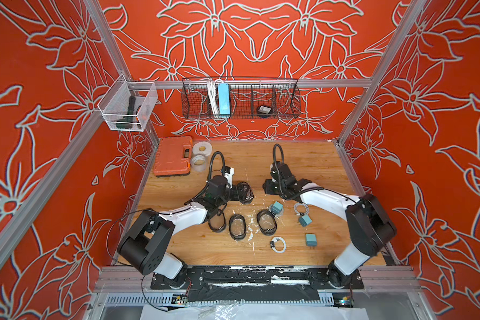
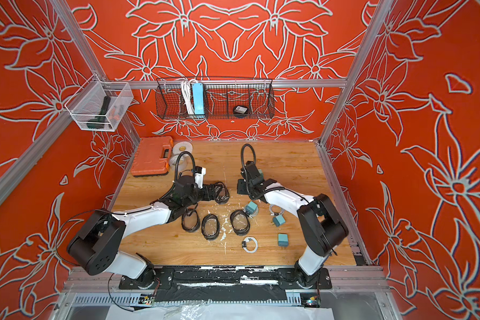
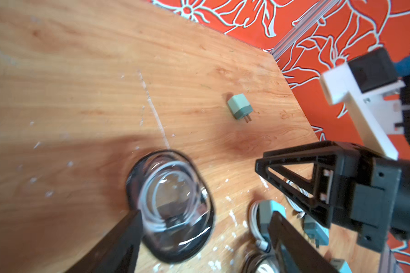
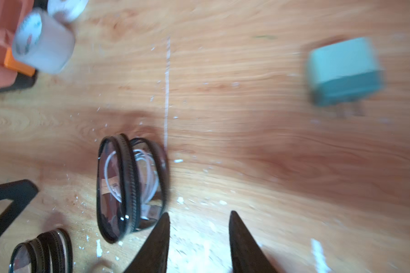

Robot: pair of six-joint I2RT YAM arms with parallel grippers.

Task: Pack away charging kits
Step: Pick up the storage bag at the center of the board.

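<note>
Centrally, a coiled white cable [image 4: 152, 182] sits inside a clear oval case with a black zip rim [image 4: 128, 189], which appears to stand on its edge, halves parted, on the wood-grain tabletop [image 1: 316, 171]. Its likely partner, a small teal cube plug adapter [image 4: 343, 71], lies on its side well apart from that case, prongs level with the board.

Left gripper [image 3: 205, 214]: fingers [image 3: 118, 241] spread wide to either side of the case, one tip at the rim, the other clear of it, so nothing is pinched. Right gripper [image 4: 199, 214]: fingers [image 4: 156, 243] parted and empty, just beside the case.

Step in hand, as judged: bringing the adapter to the cable. To do it well, the right gripper should take the cube across its flat faces, prongs clear of the fingers. The left should meanwhile steady the case by its rim, so the mouth stays open and the case does not topple. The body should enter first, lest the prongs snag the coil.

Nearer the robot's base, a second teal adapter [image 1: 276, 207] rests on a white coil. A third adapter [image 1: 305, 220] and a fourth adapter [image 1: 311, 239] lie loose, with two more white coils [image 1: 301, 207] among them, beside three flat oval cases [image 1: 237, 225]. Beyond stand an orange plastic tool box [image 1: 173, 156] and tape rolls [image 1: 201, 148].
</note>
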